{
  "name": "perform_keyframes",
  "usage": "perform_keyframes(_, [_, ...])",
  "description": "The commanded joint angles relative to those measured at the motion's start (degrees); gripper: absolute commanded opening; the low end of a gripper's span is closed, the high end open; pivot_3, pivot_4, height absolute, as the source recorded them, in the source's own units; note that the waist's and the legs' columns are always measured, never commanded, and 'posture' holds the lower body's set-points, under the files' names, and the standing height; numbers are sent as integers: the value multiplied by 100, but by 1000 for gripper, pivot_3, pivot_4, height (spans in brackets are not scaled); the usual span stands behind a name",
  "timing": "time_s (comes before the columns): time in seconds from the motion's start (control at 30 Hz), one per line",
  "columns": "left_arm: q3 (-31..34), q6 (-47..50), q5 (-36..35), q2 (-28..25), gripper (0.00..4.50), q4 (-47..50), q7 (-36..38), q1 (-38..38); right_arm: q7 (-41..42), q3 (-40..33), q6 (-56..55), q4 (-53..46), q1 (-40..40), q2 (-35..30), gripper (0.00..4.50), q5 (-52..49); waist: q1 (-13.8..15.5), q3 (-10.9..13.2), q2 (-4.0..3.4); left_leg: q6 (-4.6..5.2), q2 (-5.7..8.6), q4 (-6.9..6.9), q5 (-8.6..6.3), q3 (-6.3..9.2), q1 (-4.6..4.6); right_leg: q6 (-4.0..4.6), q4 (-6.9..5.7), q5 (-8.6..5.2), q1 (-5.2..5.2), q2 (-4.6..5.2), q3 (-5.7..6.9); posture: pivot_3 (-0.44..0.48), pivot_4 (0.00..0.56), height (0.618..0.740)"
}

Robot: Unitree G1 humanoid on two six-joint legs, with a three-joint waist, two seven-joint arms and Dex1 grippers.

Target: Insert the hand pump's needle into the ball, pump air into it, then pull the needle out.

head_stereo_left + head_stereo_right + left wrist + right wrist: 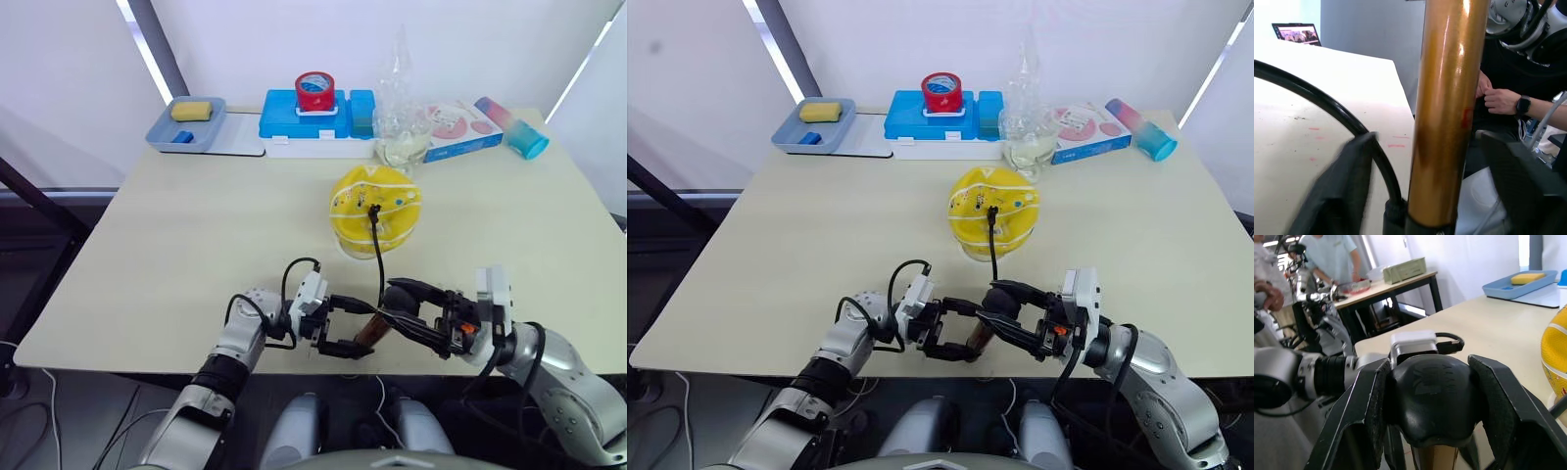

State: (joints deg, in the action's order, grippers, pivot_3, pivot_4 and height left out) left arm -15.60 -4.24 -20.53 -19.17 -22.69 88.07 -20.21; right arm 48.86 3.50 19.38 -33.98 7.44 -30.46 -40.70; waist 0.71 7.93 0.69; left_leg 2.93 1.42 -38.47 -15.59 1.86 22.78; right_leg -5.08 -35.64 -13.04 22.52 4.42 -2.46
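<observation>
Both tools (341, 326) (409, 311) on hand pump (375, 331)

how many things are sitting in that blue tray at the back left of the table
2. In the blue tray, a yellow block lies toward the far side, and a small blue piece lies nearer the front edge. Anything flatter behind the tray's rim may be hidden.

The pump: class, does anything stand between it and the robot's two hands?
Nothing visible does. The left hand has its fingers around the pump barrel, the right hand grips its black end cap, and the hose runs freely up to the ball.
</observation>
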Motion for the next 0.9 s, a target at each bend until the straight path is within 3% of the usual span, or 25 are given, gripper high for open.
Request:
perform_keyframes(0.03, [146,76,-112,-185,4340,344,163,-104,71,-210,-74,-291,-106,-157,2016,-10,5,0,0,0,0,0,0,1,0,0,0,0,0,0,0,0,150,737])
perform_keyframes(0.33, [-201,-143,450,-603,4340,342,258,-379,190,-402,-173,-276,-371,-428,2016,54,6,0,0,0,1,0,0,1,0,0,0,0,-1,1,1,0,150,737])
perform_keyframes(0.9, [-683,-388,1715,80,4340,-219,-1339,-554,205,-369,-140,-289,-473,-396,2016,128,11,1,2,0,1,-1,0,1,0,-1,0,0,-4,-2,1,0,150,737])
